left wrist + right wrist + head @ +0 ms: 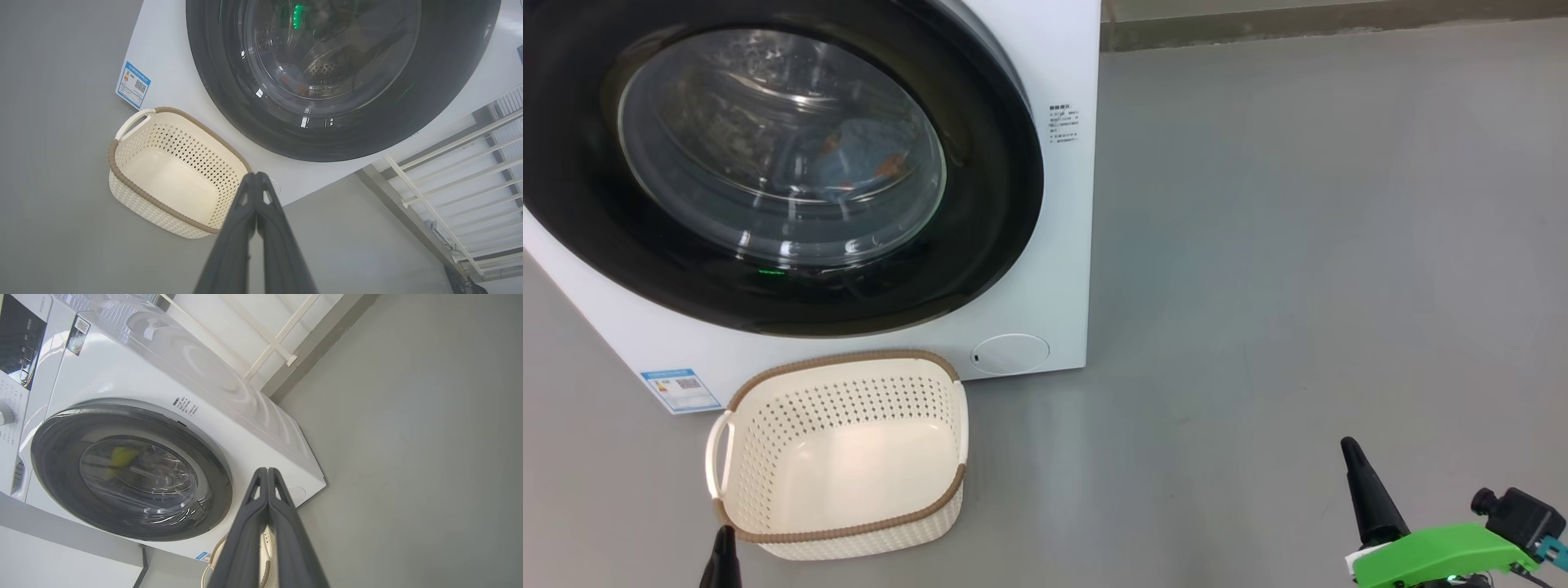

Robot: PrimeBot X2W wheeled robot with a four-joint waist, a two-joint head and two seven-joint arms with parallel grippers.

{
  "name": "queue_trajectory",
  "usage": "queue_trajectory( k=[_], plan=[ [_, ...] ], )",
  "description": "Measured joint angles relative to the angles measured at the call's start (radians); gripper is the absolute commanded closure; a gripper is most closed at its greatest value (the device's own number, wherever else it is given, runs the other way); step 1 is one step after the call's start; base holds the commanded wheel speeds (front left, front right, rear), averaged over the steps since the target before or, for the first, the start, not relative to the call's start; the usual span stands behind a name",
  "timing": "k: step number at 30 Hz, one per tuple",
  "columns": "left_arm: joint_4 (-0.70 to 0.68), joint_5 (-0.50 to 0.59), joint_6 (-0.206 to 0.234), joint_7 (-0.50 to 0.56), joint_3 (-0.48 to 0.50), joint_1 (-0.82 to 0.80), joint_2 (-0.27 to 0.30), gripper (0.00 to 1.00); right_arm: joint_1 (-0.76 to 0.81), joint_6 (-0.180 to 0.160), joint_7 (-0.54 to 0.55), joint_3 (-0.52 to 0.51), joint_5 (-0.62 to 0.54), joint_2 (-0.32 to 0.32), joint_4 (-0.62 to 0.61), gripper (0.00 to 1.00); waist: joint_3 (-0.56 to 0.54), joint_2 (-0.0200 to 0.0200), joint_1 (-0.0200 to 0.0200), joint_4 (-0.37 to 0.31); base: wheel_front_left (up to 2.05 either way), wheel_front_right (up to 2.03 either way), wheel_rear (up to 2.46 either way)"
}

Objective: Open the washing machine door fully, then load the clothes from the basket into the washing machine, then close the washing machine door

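Clothes [858, 159] of light-blue, orange-printed fabric lie behind the round black-rimmed glass door [992, 204], shut at upper left of my head frame on the white washing machine [1066, 69]. The cream perforated plastic basket [849, 360] stands just below. My left fingers [241, 222] and right fingers [253, 516] are pressed together, holding nothing.

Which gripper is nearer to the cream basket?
The left dark-fingered gripper, beside the brown-rimmed cream perforated plastic basket; the right gripper is far off.
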Motion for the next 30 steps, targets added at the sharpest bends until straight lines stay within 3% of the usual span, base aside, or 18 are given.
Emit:
queue_trajectory(
  k=[30],
  plan=[
    [0.025,-0.353,-0.010,0.087,-0.007,-0.065,0.004,1.00,-0.001,0.000,0.090,-0.049,0.319,0.007,-0.012,1.00,0.003,0.0000,0.0000,0.004,0.00,0.00,0.00]
  ],
)
